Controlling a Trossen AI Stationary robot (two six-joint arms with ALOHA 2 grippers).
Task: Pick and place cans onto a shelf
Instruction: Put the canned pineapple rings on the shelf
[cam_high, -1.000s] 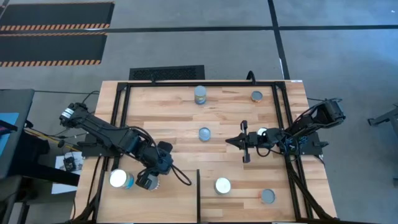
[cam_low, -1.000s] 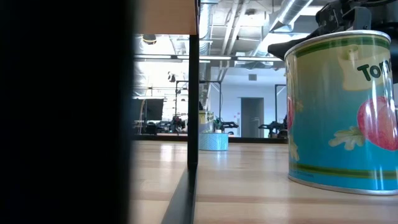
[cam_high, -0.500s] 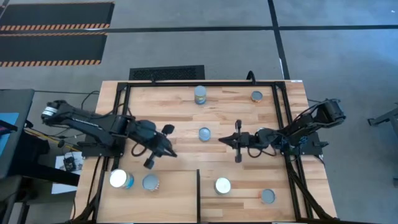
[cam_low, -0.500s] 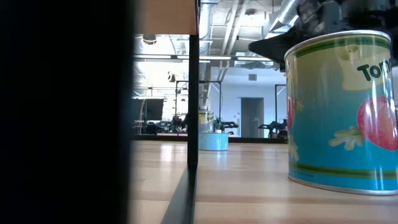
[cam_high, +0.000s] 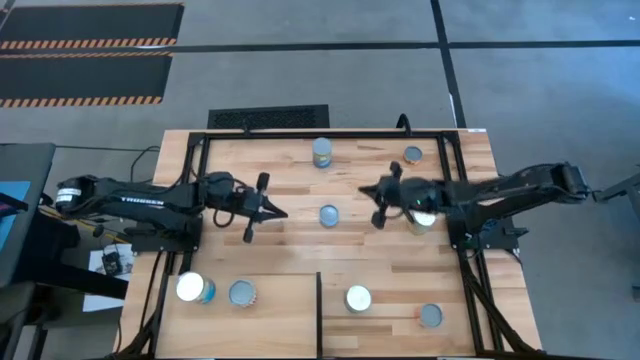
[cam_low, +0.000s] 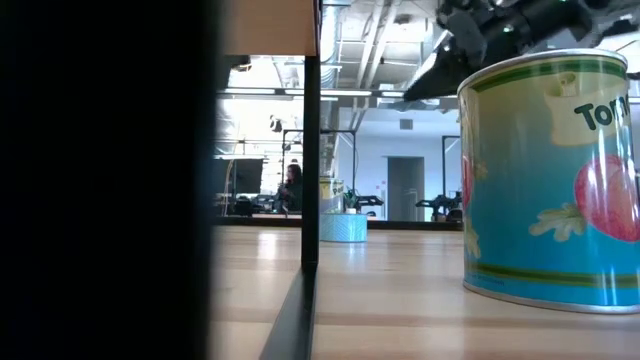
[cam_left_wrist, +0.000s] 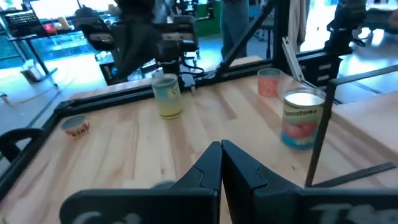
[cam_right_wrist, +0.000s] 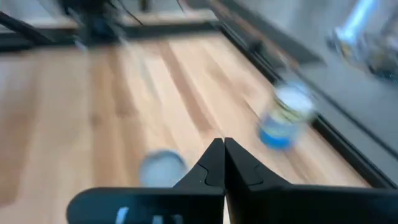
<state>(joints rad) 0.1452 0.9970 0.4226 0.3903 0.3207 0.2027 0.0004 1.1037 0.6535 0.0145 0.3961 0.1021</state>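
Observation:
Several cans stand upright on the wooden table. Two of them, a white-topped can (cam_high: 195, 289) and a grey-topped can (cam_high: 241, 293), stand on the pale shelf (cam_high: 280, 320) at the near left. My left gripper (cam_high: 283, 213) is shut and holds nothing; it hovers left of the middle can (cam_high: 329, 215). My right gripper (cam_high: 362, 190) is also shut and bare, and hovers to that can's far right. In the left wrist view my shut left gripper (cam_left_wrist: 221, 155) points toward a tomato can (cam_left_wrist: 303, 118). In the right wrist view my shut right gripper (cam_right_wrist: 222, 155) shows above a blurred table.
Other cans stand at the far edge (cam_high: 322, 152) (cam_high: 413, 155), under my right arm (cam_high: 421, 220) and near the front (cam_high: 358, 298) (cam_high: 431, 316). A black frame (cam_high: 190, 160) borders the table. A thin dark upright (cam_low: 311, 150) edges the shelf. The tomato can (cam_low: 550, 180) fills the low view's right.
My left gripper has drawn away from the grey-topped can on the shelf, gone toward the far edge and the table's middle, and tipped from pointing down to nearly level. My right gripper has risen and gone toward the far edge, its arm stretching out more level.

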